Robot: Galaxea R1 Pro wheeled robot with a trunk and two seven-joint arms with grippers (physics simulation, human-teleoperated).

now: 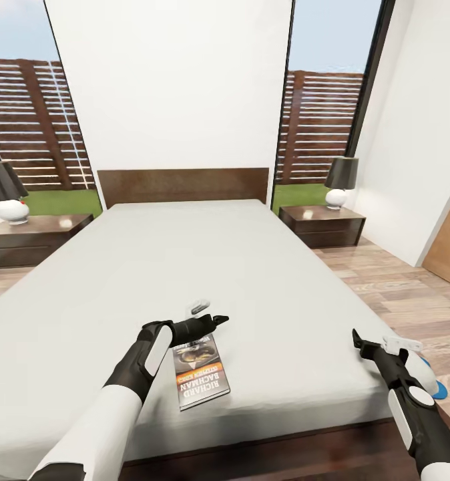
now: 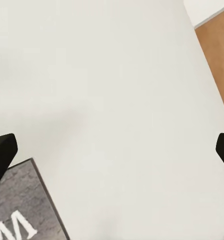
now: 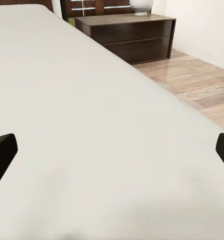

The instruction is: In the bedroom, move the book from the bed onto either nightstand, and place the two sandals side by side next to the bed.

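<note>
The book [image 1: 199,371], dark-covered with an orange band, lies flat on the pale grey mattress of the bed [image 1: 185,267] near its foot edge. My left gripper [image 1: 211,315] hovers just beyond the book's far end, open and holding nothing. In the left wrist view its fingertips [image 2: 2,155] stand wide apart over the mattress, with a corner of the book [image 2: 22,207] beside one of them. My right gripper [image 1: 378,342] is open over the bed's right foot corner [image 3: 112,150]. Part of one blue sandal [image 1: 440,390] shows on the floor behind my right arm.
A dark nightstand [image 1: 35,237] with a lamp [image 1: 8,194] flanks the bed on the left. Another nightstand [image 1: 322,225] [image 3: 126,32] with a lamp [image 1: 340,180] stands on the right. Wood-plank floor [image 1: 398,294] runs along the bed's right side, and a brown door [image 1: 448,247] is at the far right.
</note>
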